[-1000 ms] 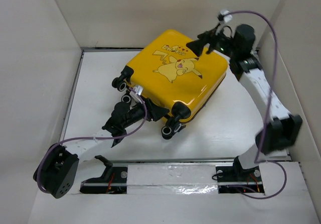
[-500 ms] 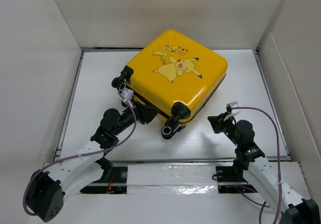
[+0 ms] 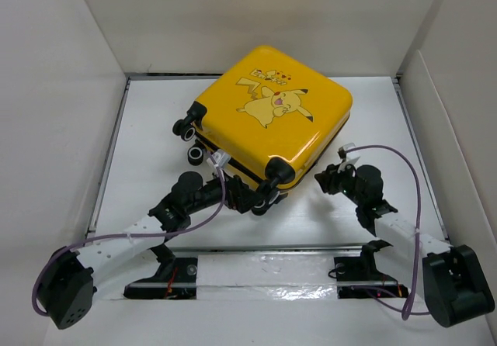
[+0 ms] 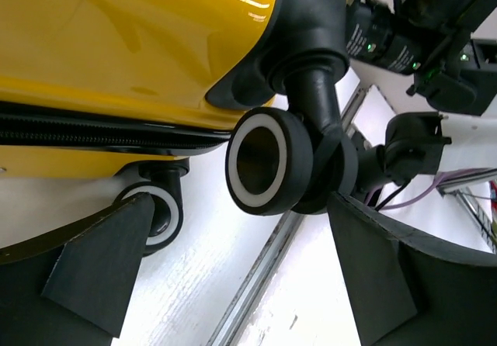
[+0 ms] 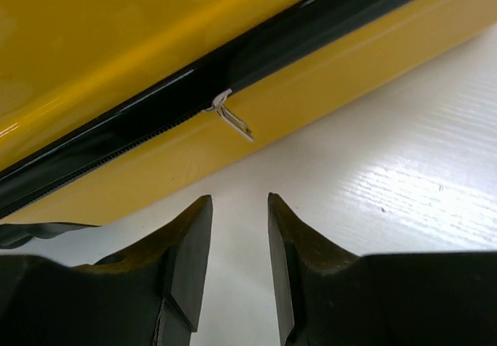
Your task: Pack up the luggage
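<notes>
The luggage (image 3: 272, 109), a yellow Pikachu-print suitcase, lies flat and closed at the middle back of the table. My left gripper (image 3: 250, 198) is open at its near corner. In the left wrist view the open left gripper (image 4: 241, 200) has a black wheel (image 4: 268, 160) sitting between its fingers, just past the tips, and the yellow shell (image 4: 116, 36) is above. My right gripper (image 3: 321, 179) is at the suitcase's near right side. In the right wrist view the right gripper (image 5: 239, 200) is narrowly open and empty, just below the silver zipper pull (image 5: 231, 119) on the black zipper.
Two more black wheels (image 3: 186, 129) stick out at the suitcase's left side. White walls enclose the table on the left, back and right. A metal rail (image 3: 272, 249) runs along the near edge by the arm bases.
My left gripper moved right to the near corner wheel. My right arm swung from above the suitcase down to the front, then in to the suitcase's near right side.
</notes>
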Robot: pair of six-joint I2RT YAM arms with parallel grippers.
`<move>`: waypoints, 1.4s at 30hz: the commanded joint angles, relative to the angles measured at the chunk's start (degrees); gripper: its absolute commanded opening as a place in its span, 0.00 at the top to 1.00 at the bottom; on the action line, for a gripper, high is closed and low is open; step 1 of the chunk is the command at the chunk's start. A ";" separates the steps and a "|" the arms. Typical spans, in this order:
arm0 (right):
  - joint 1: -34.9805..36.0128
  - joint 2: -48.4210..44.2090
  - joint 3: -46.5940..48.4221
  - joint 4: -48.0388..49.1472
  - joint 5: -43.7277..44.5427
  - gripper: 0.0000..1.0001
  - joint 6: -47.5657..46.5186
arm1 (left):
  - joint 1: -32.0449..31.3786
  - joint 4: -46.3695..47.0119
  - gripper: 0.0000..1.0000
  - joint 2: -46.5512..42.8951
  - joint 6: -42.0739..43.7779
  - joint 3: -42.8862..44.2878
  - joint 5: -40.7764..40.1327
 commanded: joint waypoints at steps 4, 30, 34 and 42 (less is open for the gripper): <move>-0.19 3.35 4.28 11.22 -3.30 0.57 -5.60 | -0.35 4.26 0.05 2.14 1.76 2.93 4.18; 2.08 8.19 1.91 24.24 -3.39 1.00 -4.20 | -0.35 19.46 0.10 13.64 -2.63 7.06 14.73; 7.52 3.45 0.76 17.22 1.96 1.00 -2.18 | -1.92 22.81 0.11 17.95 -3.25 10.12 15.00; 26.33 -9.12 2.87 -6.68 12.24 1.00 1.51 | -2.46 23.86 0.25 20.77 -3.87 18.48 9.91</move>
